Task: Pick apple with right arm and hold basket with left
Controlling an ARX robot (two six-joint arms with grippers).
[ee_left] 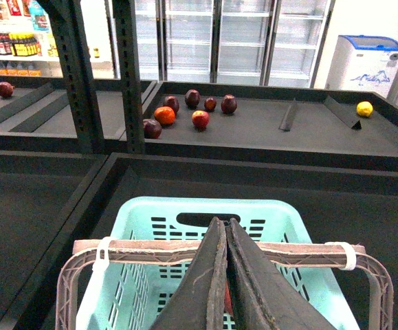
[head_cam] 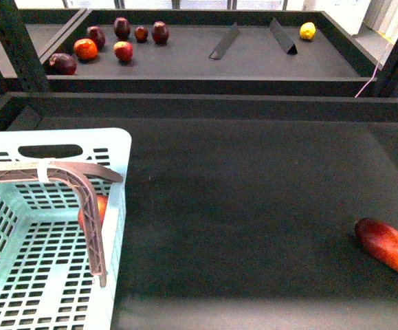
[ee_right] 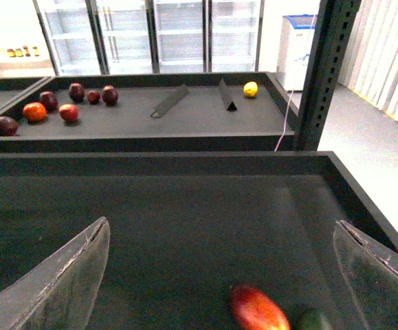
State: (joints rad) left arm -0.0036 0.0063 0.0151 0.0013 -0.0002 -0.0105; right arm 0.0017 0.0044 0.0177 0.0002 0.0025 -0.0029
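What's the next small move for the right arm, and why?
Probably swing the open right gripper toward the basket: the apple lies inside it, behind the handle, while the only fruit under the gripper is the elongated red-yellow fruit. The left gripper is shut over the handle.

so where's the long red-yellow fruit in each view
Front view: the long red-yellow fruit lies at the right edge of the near tray.
Left wrist view: not in it.
Right wrist view: it lies at the bottom edge, between the open fingers, beside a dark green thing.
Shared landmark: the yellow fruit on the far tray.
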